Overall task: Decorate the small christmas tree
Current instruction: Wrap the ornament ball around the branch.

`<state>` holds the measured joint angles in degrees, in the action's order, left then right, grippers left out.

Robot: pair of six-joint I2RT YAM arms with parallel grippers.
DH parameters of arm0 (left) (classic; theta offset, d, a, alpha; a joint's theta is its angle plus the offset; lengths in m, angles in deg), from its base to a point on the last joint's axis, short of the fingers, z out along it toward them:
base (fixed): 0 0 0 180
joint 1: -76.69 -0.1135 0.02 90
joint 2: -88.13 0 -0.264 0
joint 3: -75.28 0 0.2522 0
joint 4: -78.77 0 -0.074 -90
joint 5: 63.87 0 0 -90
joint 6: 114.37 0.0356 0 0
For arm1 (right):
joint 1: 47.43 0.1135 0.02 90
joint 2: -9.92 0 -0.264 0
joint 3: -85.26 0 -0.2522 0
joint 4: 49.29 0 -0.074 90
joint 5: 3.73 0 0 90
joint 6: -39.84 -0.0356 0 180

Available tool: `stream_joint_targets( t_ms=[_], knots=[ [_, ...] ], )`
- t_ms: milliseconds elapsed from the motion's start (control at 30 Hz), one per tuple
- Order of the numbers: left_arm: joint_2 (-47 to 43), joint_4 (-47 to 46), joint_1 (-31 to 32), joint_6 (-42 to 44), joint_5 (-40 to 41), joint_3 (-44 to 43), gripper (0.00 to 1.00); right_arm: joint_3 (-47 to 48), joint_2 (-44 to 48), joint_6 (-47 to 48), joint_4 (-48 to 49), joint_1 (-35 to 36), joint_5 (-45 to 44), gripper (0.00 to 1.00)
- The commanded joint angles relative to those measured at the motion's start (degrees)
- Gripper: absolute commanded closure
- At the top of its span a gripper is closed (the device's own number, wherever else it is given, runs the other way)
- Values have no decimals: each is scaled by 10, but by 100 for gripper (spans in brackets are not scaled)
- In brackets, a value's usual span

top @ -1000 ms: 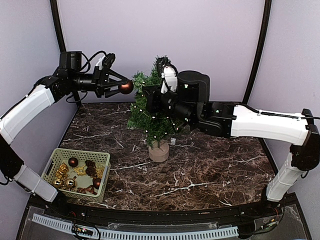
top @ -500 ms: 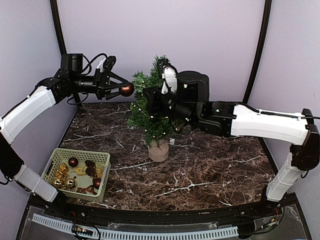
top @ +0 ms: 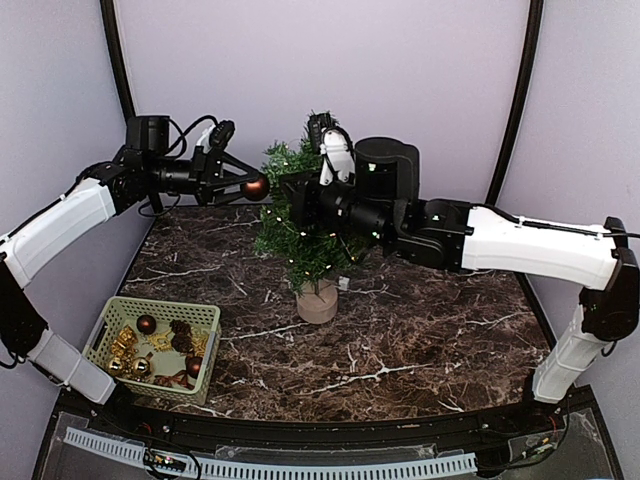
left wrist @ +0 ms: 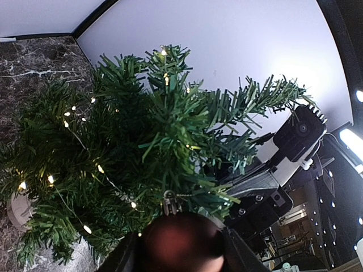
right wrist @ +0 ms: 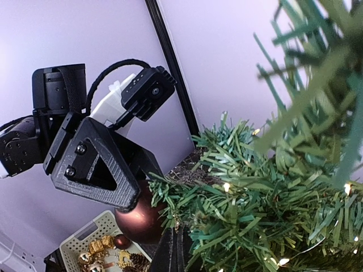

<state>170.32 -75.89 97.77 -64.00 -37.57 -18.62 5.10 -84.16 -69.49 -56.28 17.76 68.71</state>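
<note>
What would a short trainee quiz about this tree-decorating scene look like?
1. True or false: the left gripper holds a dark red bauble beside the small christmas tree.
2. Where do the spare ornaments lie? A: on the tabletop. B: in the green basket. C: on the tree's wooden base.
3. Fill in: tiny lit ____ are strung through the tree's branches.
Key: 1 true; 2 B; 3 lights.

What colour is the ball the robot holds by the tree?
Dark, shiny red. The ball shows best in the top external view.
</note>
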Motion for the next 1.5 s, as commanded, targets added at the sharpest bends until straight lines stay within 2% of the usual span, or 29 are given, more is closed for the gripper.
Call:
stream_joint_targets(
  t_ms=[0,300,567,733,1100,1333,1467],
  knots=[
    [4,-23,-4,-1,-10,7,62,33,-11,10,19,-4,4,100],
    [11,-16,-4,6,-13,7,62,67,-41,12,0,-4,-16,100],
    [10,12,-4,27,-4,6,59,57,-32,11,13,-5,-12,99],
    [-5,12,-5,37,7,10,46,33,-16,8,33,-4,-6,88],
    [-44,-7,-17,38,32,66,29,-28,39,-12,66,-4,29,71],
    [-74,8,-23,67,69,80,27,-66,75,-16,81,-4,45,65],
    [-95,40,-24,111,112,78,27,-93,98,-15,93,-4,56,61]
  ],
)
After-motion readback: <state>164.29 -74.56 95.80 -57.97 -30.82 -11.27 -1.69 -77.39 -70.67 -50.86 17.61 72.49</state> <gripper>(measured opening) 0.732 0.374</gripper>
